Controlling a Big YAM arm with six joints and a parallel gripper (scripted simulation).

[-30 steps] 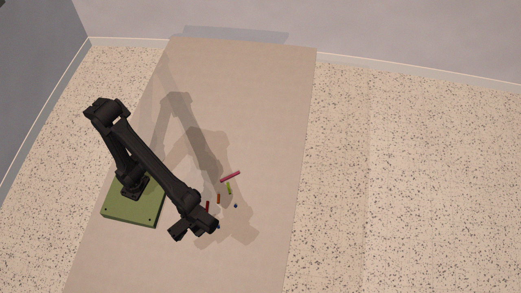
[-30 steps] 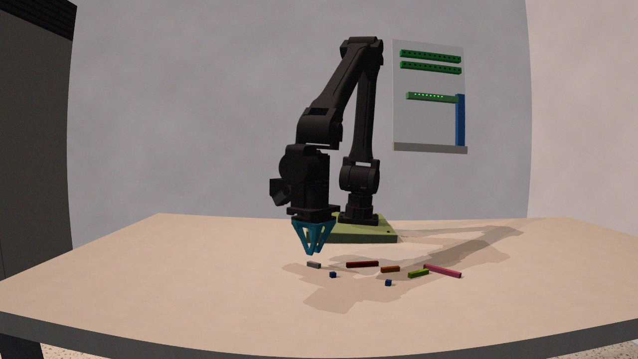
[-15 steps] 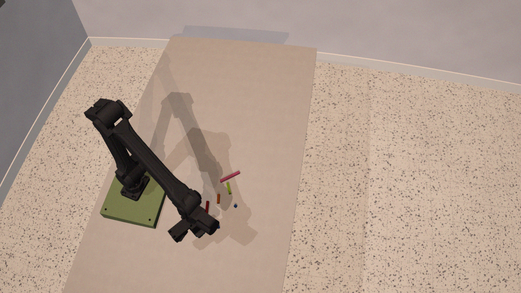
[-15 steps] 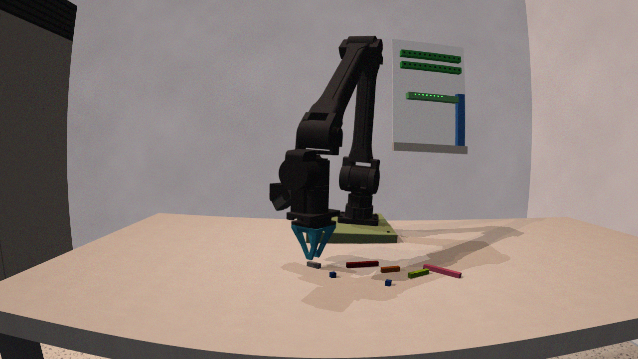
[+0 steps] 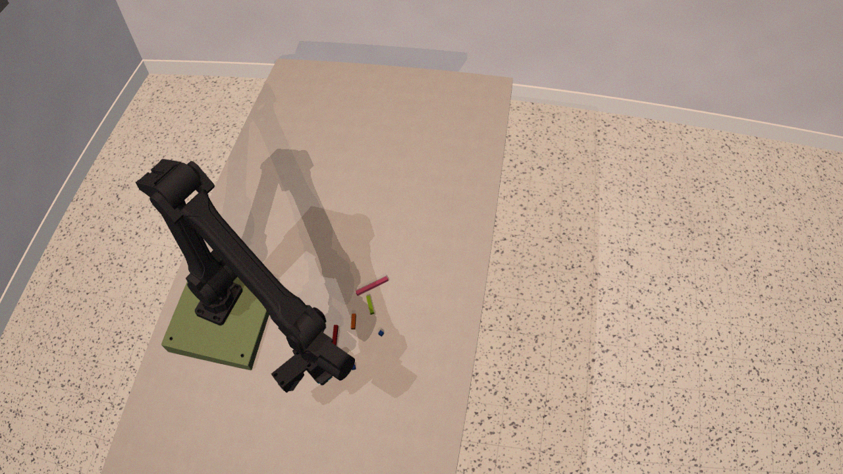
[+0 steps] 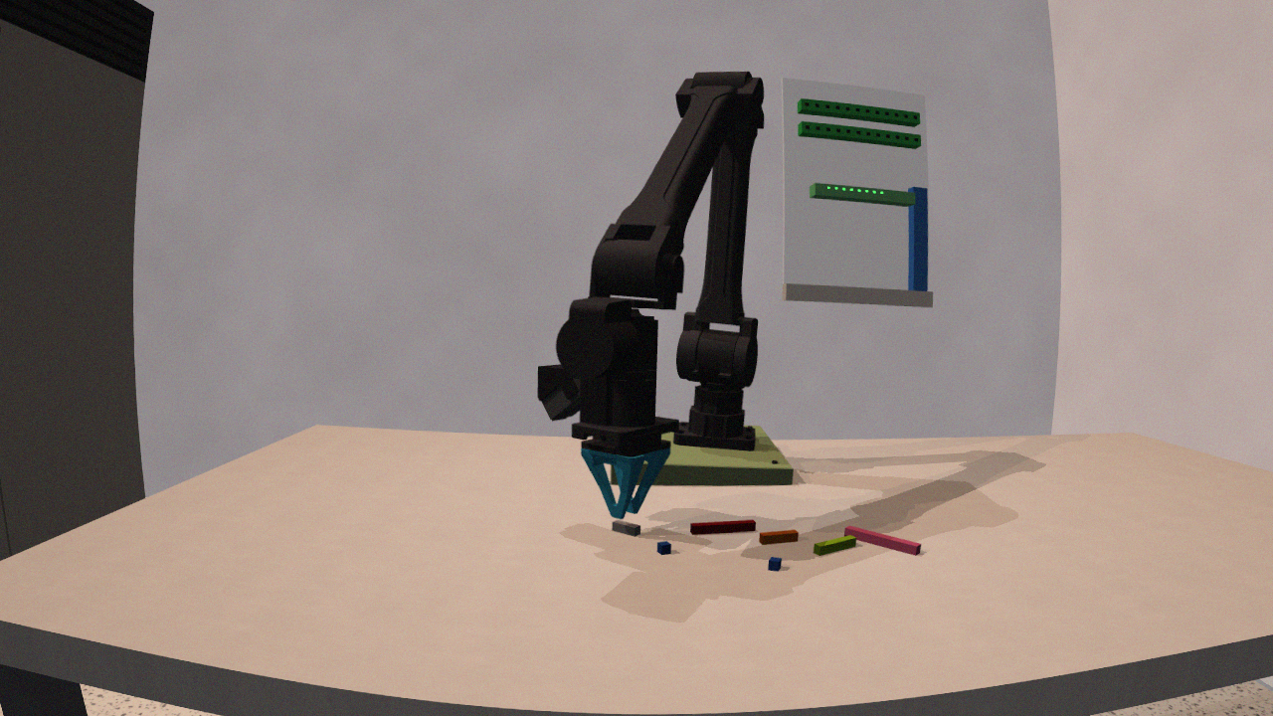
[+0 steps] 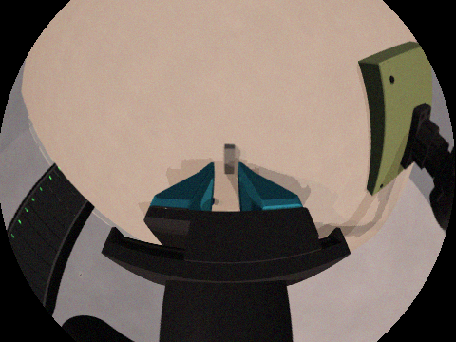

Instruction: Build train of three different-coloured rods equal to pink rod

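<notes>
My gripper (image 6: 626,512) points straight down, its teal fingertips just above the short grey rod (image 6: 626,528), which lies flat on the table. In the wrist view the fingers stand a little apart with nothing between them, and the grey rod (image 7: 230,159) lies in line with the gap. To the right lie a blue cube (image 6: 663,547), the red rod (image 6: 721,526), the orange rod (image 6: 778,536), a second blue cube (image 6: 774,562), the lime rod (image 6: 833,545) and the pink rod (image 6: 882,539). All are apart from each other. From above, the wrist hides the grey rod.
The arm's green base plate (image 6: 722,464) sits behind the rods. A white panel with green bars (image 6: 856,191) hangs at the back. From above, the rods (image 5: 370,304) lie near the table's middle, to the right of the base plate (image 5: 215,332).
</notes>
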